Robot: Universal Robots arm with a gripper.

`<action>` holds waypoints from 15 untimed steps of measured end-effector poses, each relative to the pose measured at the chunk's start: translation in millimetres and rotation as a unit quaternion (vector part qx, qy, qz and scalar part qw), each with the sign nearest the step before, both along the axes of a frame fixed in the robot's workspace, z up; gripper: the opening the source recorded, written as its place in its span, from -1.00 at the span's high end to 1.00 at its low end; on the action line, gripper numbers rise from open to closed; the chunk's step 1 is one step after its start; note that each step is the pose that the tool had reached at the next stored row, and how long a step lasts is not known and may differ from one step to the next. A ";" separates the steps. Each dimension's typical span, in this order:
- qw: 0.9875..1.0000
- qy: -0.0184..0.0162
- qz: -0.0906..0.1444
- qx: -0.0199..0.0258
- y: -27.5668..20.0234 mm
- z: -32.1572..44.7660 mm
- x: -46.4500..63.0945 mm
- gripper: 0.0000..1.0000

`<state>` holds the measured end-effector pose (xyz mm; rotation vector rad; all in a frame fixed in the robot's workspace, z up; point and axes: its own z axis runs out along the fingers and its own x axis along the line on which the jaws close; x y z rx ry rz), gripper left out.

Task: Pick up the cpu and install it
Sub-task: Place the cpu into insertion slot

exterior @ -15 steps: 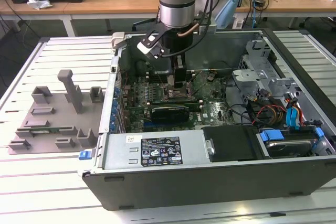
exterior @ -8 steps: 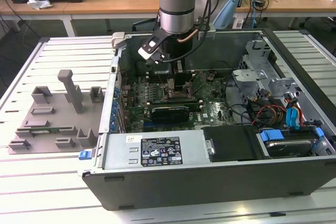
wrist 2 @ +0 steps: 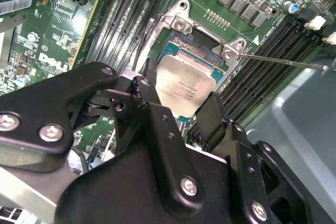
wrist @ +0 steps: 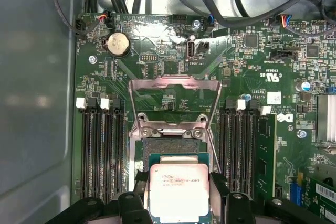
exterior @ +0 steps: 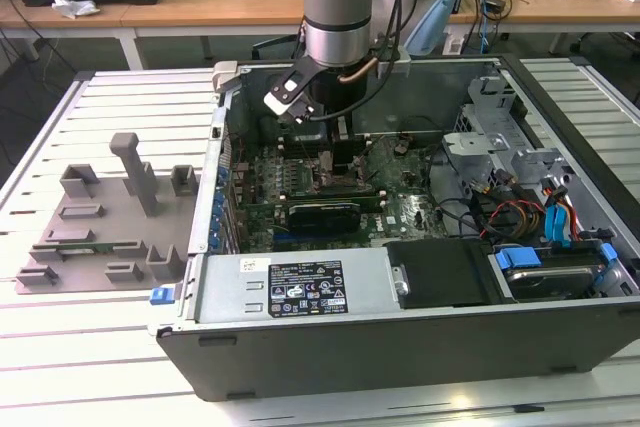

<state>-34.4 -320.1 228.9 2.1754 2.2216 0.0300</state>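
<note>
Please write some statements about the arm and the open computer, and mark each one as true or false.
1. The end effector grips the cpu over the socket. True.
2. The metal retention frame is closed over the socket. False: it is swung open.
3. The grey fixture tray lies inside the computer case. False: it lies on the table, on the exterior view's left of the case.
4. A coin battery sits on the motherboard. True.
</note>
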 end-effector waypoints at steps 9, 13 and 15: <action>1.000 0.000 0.000 0.000 0.0 -3.7 2.5 -0.08; 1.000 0.000 0.000 0.000 0.1 -4.1 3.0 -0.08; 1.000 0.000 0.000 0.000 0.2 -7.3 4.9 -0.08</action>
